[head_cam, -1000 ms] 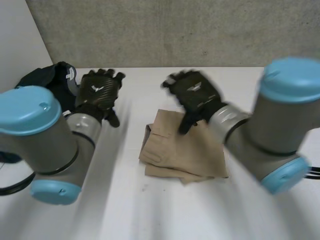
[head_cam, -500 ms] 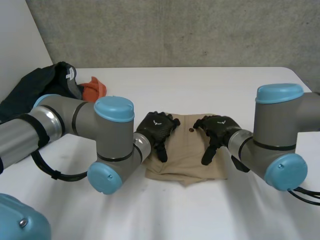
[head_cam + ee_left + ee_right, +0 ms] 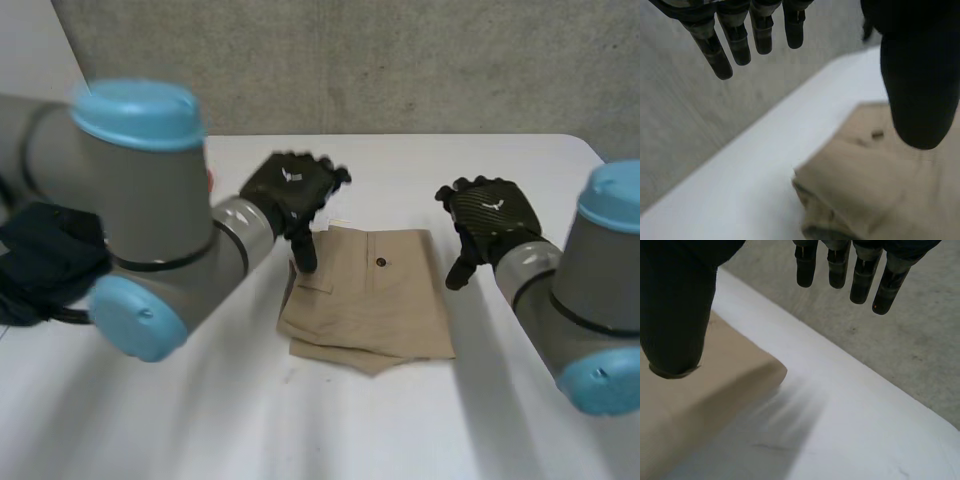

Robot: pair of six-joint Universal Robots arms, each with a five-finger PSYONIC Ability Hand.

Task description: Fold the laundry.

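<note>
Snag risk over folded shorts [image 3: 370, 300]

The table [image 3: 400, 160] holds them at frame centre. My left hand [image 3: 290, 190] hovers at their upper-left corner, my right hand [image 3: 487, 215] just right of them, both relaxed and empty. A low-sweeping thumb could drag the fold open.

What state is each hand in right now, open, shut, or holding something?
Left hand: open, fingers straight, holding nothing, by the folded tan shorts.
Right hand: open, fingers straight, holding nothing.
</note>
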